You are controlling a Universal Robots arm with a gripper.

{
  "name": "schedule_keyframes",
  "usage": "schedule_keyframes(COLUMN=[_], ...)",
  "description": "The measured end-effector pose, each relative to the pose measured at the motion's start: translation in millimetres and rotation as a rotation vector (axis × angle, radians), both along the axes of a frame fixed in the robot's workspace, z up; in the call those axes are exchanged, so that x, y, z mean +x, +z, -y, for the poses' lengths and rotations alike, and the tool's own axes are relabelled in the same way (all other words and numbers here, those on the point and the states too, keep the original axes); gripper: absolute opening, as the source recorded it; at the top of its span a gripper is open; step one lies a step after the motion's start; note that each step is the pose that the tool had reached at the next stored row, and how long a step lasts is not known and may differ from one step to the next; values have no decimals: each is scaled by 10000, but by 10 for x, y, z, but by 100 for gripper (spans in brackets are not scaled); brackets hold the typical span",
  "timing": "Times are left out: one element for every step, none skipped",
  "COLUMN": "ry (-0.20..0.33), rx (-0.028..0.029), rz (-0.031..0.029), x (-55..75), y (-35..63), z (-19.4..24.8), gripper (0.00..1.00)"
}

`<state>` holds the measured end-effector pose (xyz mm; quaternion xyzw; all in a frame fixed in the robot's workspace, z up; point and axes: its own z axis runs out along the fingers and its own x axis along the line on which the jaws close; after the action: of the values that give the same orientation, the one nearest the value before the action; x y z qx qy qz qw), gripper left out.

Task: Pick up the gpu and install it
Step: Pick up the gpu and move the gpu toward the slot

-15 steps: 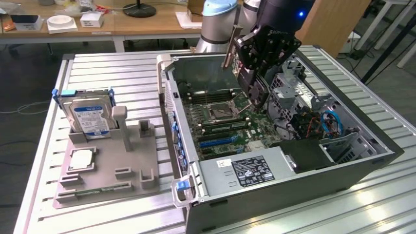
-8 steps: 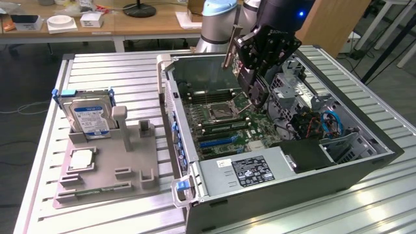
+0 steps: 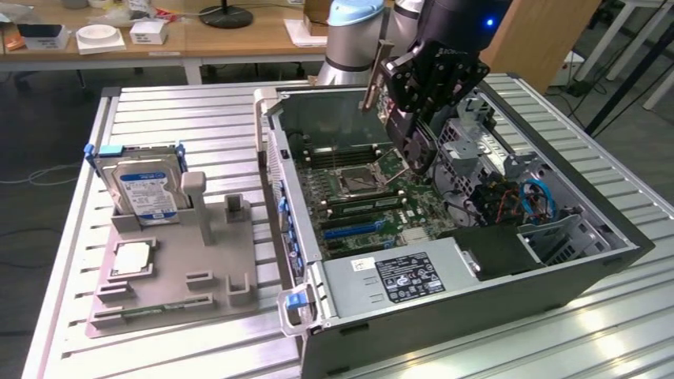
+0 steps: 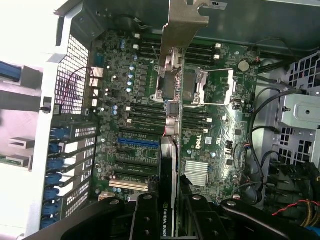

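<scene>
Your black pincer [image 4: 167, 214] is closed on the slim, flat black gpu card [image 4: 169, 155]. It holds the card on its edge over the green board [image 4: 120, 112] inside the open grey computer box [image 3: 569, 288]. The box sits on the silver metal desk [image 3: 179, 118].

"NVIDIA QUAD…" on gpu [image 4: 165, 220] edge; hard drive label [image 3: 147, 193], power supply sticker [image 3: 409, 276] illegible.

Ribbed metal table [image 3: 179, 118], silver slats. Two items rest directly on it: a grey parts fixture [image 3: 200, 298] toward the exterior view's left, and an open computer case [image 3: 474, 316] just beside it on the exterior view's right, lying on its side.
</scene>
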<state>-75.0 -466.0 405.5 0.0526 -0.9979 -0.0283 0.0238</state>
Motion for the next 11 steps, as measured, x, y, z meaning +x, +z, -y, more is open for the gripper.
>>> schedule_keyframes(ry=[2,4,4,4,10,11,11,12,12,12,12], rx=[1,2,3,2,6,7,7,8,8,8,7], rz=[0,0,0,0,0,0,0,0,0,0,0], x=[2,3,3,3,8,9,9,10,10,10,10], y=[0,0,0,0,0,0,0,0,0,0,0], z=[0,0,0,0,0,0,0,0,0,0,0], gripper=[26,26,26,26,26,26,26,26,26,26,26])
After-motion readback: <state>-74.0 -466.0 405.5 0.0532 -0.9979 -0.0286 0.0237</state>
